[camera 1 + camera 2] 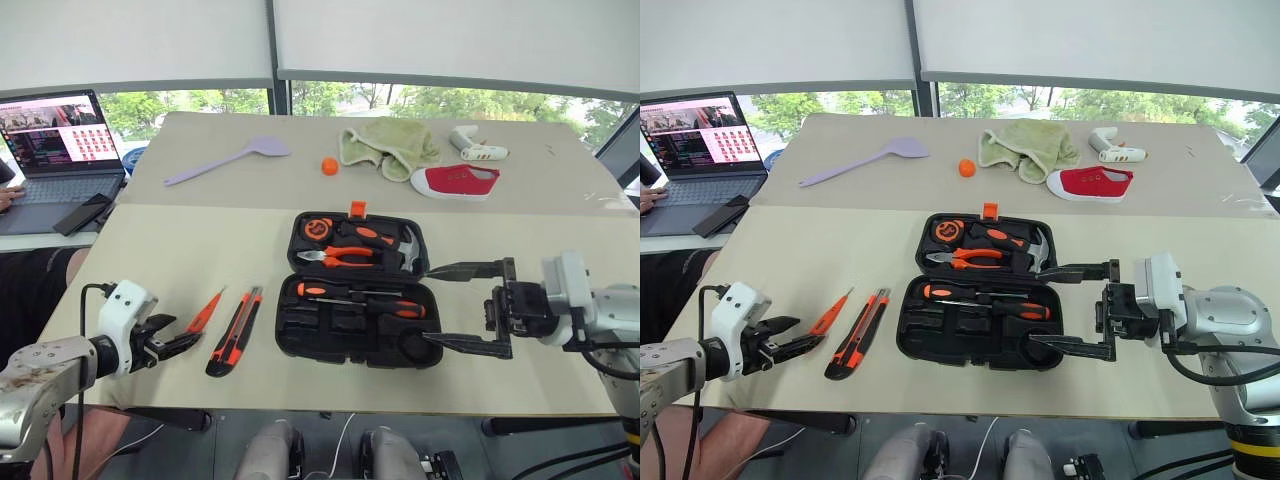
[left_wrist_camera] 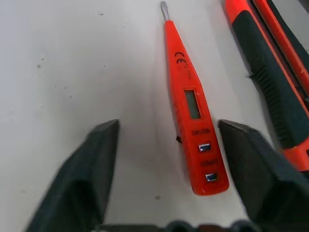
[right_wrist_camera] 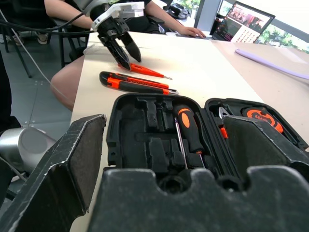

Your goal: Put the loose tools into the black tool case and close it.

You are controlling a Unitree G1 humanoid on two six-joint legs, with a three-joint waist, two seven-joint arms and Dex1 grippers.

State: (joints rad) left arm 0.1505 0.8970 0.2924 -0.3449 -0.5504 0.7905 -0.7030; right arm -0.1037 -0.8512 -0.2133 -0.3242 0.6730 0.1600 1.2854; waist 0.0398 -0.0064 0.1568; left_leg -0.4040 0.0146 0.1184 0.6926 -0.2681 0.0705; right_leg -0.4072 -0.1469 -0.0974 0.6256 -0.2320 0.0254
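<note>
Left gripper hovers low over the beige table, its black fingers spread either side of the slim orange tester screwdriver, not touching it. Just beside lies the orange-black utility knife. Right gripper, jaws wide and empty, faces the open black plastic tool case, where two screwdrivers with black-orange handles sit.

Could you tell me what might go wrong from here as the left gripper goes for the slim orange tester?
1. The left gripper straddles only the butt end of the slim orange tester screwdriver; gripped there, it may pivot or slip.
2. The orange-black utility knife lies close beside the tester; a finger could nudge it.
3. The open right gripper hovers at the open black plastic tool case and could knock it.
</note>
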